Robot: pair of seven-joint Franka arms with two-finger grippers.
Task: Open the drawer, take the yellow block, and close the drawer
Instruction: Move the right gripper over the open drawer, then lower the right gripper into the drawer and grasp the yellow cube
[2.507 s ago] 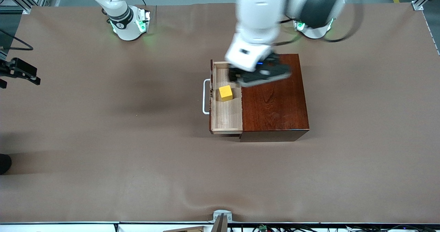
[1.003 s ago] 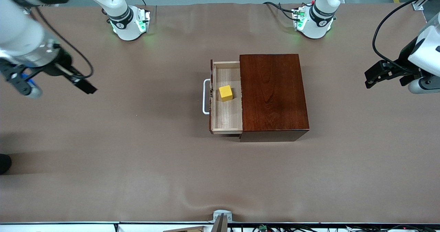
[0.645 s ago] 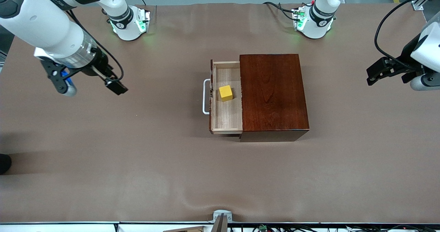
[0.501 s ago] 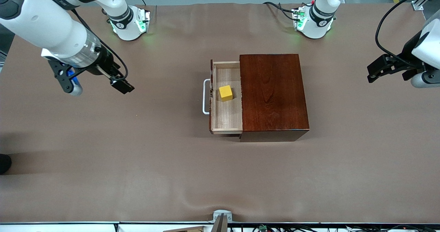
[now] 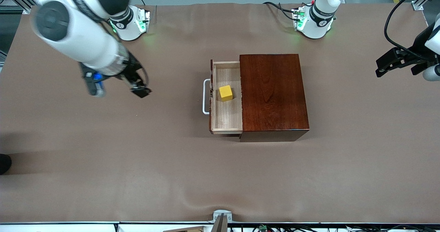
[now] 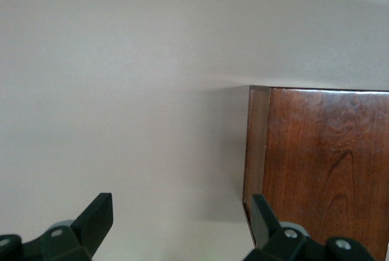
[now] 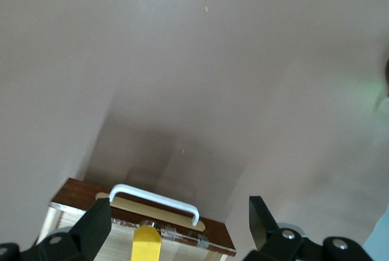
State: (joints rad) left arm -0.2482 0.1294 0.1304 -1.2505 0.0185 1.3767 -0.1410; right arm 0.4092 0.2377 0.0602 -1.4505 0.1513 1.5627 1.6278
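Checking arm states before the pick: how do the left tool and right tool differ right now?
The right tool hangs over bare table toward the right arm's end, its wrist view facing the drawer handle and the yellow block. The left tool is over the table between the box and the table's right edge at the left arm's end, its wrist view showing only the closed end of the wooden box. Both are open and hold nothing.
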